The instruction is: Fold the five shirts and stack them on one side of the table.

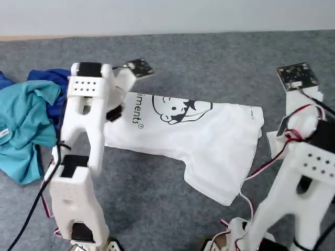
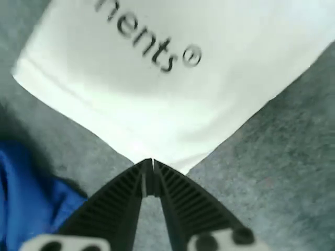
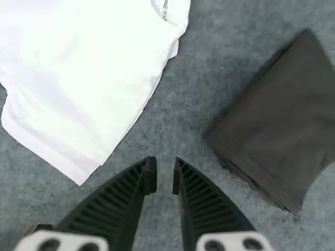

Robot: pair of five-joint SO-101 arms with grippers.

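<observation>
A white shirt [image 1: 209,136] with a black cartoon print lies spread across the middle of the grey table. My left gripper [image 2: 152,166] is at the shirt's left edge, fingers closed on a corner of the white cloth [image 2: 157,78]. On the other side, my right gripper [image 3: 165,175] hovers over bare carpet just off the white shirt's [image 3: 78,78] sleeve end. Its fingers stand a little apart with nothing between them. A folded dark grey shirt [image 3: 282,120] lies flat close beside it.
A crumpled teal shirt [image 1: 23,120] and a blue shirt [image 1: 49,78] are heaped at the table's left edge, close to the left arm. The blue cloth [image 2: 26,193] lies right beside the left gripper. Grey carpet [image 1: 157,198] lies bare in front of the white shirt.
</observation>
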